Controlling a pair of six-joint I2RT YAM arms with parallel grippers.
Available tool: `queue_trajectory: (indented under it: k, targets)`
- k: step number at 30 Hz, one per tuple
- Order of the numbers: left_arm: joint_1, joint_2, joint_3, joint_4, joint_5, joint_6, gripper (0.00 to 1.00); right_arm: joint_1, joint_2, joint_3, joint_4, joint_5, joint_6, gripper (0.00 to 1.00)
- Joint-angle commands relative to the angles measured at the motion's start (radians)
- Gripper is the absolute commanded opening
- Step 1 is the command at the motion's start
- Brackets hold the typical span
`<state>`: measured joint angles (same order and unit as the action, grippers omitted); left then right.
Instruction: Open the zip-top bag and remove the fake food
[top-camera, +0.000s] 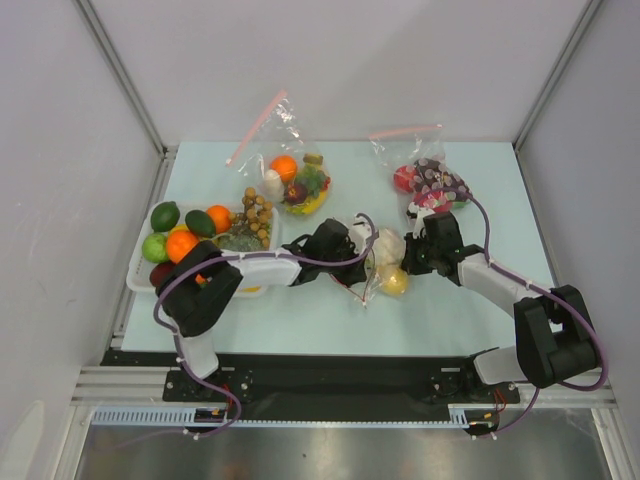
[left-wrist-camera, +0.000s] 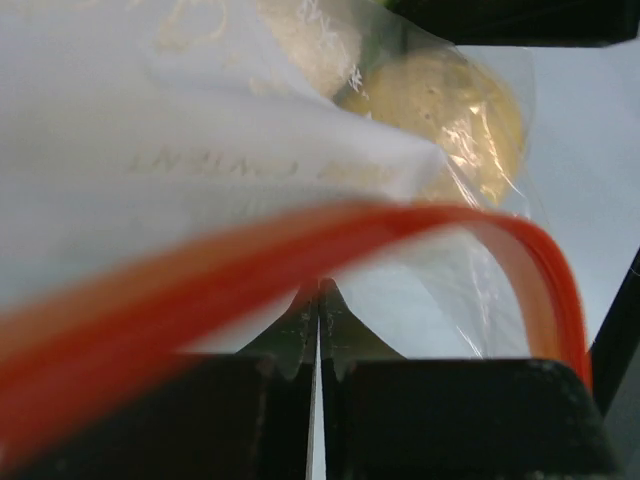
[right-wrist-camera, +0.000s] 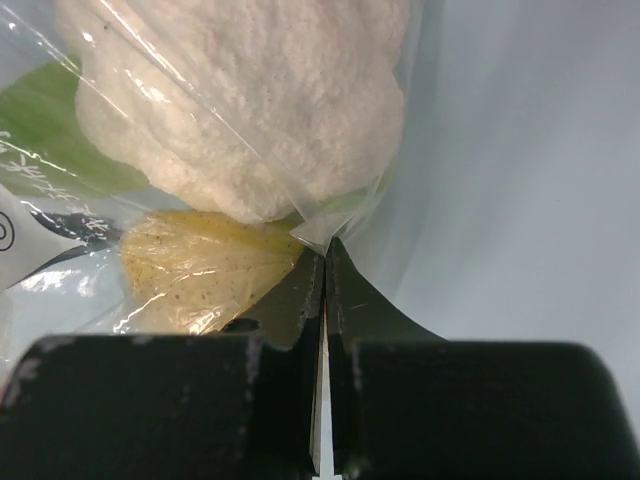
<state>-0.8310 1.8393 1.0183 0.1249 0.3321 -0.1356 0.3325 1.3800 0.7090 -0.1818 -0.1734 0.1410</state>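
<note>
The table (top-camera: 450, 310) holds a tray (top-camera: 137, 275) of loose fruit at left. The bag (top-camera: 380, 263) lies mid-table between both arms. The left gripper (left-wrist-camera: 318, 312) is shut near the red zip (left-wrist-camera: 480, 226) (blurred, close to the lens). The right gripper (right-wrist-camera: 325, 268) is clamped on the bag's edge. Inside are a white head (right-wrist-camera: 250, 110) and a yellow fruit (right-wrist-camera: 200, 272).

top: overhead, far | wrists: close-up, both on zip-top bag (left-wrist-camera: 200, 130)
</note>
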Motion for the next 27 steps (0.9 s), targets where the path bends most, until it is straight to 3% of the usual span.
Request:
queue_trajectory:
  k: [1, 8, 13, 14, 15, 18, 24, 27]
  targets:
    - [-0.007, -0.145, -0.041, -0.031, -0.001, 0.047, 0.00, 0.008, -0.007, 0.027, -0.038, 0.014, -0.012, 0.00]
    - [-0.003, -0.239, -0.112, -0.047, -0.058, 0.041, 0.00, 0.002, -0.010, 0.024, -0.038, 0.014, -0.014, 0.00]
    - [-0.005, -0.190, -0.089, 0.028, 0.030, -0.001, 0.01, 0.000, -0.009, 0.027, -0.036, 0.006, -0.014, 0.00]
    - [-0.005, -0.184, -0.086, 0.045, 0.041, -0.009, 0.04, 0.000, -0.009, 0.027, -0.038, 0.005, -0.014, 0.00]
    - [-0.005, -0.177, -0.083, 0.080, 0.054, -0.021, 0.15, 0.002, -0.012, 0.024, -0.036, 0.006, -0.015, 0.00]
    - [-0.003, -0.144, -0.069, 0.113, 0.064, -0.028, 0.28, 0.002, -0.021, 0.023, -0.041, 0.009, -0.018, 0.00]
    - [-0.003, -0.111, -0.049, 0.160, 0.076, -0.050, 0.46, 0.000, -0.027, 0.021, -0.042, 0.006, -0.017, 0.00]
    - [-0.003, -0.106, -0.044, 0.165, 0.077, -0.053, 0.49, 0.000, -0.024, 0.020, -0.042, 0.008, -0.017, 0.00]
